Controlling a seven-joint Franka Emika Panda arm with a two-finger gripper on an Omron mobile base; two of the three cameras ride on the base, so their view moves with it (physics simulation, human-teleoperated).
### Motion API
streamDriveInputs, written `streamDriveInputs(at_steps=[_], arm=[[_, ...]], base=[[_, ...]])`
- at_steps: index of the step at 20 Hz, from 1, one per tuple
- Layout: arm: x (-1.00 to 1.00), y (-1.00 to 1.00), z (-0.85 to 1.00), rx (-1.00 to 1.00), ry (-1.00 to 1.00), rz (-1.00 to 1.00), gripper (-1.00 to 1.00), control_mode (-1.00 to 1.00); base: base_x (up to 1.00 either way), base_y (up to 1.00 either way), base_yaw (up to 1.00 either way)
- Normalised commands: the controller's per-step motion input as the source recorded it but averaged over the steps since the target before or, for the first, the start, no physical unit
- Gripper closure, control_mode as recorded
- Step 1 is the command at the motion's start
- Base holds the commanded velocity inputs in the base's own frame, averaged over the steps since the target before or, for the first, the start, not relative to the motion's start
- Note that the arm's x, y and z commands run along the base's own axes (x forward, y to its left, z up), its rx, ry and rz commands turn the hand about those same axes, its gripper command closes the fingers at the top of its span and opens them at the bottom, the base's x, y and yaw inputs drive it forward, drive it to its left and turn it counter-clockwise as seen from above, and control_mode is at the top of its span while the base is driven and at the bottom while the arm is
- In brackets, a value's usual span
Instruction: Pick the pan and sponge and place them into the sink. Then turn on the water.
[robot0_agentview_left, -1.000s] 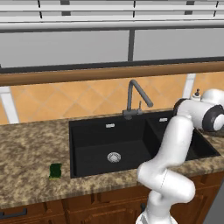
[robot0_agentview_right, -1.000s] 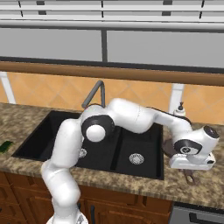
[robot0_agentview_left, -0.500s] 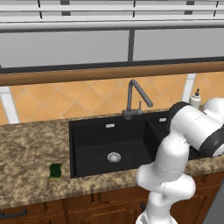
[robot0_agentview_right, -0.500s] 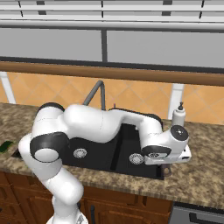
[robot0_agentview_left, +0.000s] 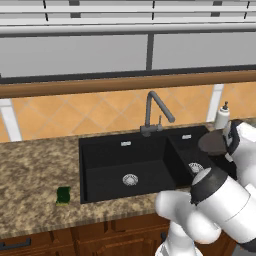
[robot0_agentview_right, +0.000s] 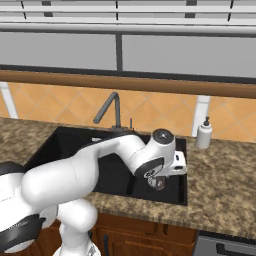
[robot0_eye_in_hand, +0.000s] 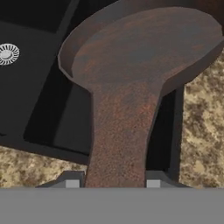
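small dark green rectangular sponge (robot0_agentview_left: 63, 194) sits on the speckled granite bench (robot0_agentview_left: 35, 170), just left of the black double-basin sink (robot0_agentview_left: 125, 162), untouched. that's the later pick.

dark grey gooseneck faucet (robot0_agentview_left: 155, 112) behind the divider, no stream visible, so water looks off.

step in hand, my read: carrying the small round brown-grey frying pan (robot0_eye_in_hand: 140, 57) into the sink. claw (robot0_eye_in_hand: 113, 183) is clamped on the pan's long straight handle (robot0_eye_in_hand: 120, 144), fingers either side of it low in the hand view. pan is held off the bench, roughly level, hanging over the right basin's back-right part; part of the rim overlaps the bench edge on that side. left basin's round metal drain (robot0_eye_in_hand: 7, 53) shows at far left of the hand view.

to do it well:
- shift left/inward until the whole pan clears the basin wall before descending
- keep it level; the grip is far out on the handle, so the pan could swing
- lower close to the basin floor, then release, no drop
- mind the faucet spout when lifting out

white soap dispenser (robot0_agentview_right: 203, 134) on the bench at right, well apart.
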Motion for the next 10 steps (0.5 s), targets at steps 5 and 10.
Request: streamDriveInputs(at_steps=[5, 10], arm=[[0.0, 0.64, 0.29, 0.09, 0.29, 0.0, 1.0, -1.0], [0.01, 0.5, 0.08, 0.24, 0.21, 0.0, 1.0, -1.0]], base=[[0.0, 0.0, 0.0], [0.0, 0.0, 0.0]])
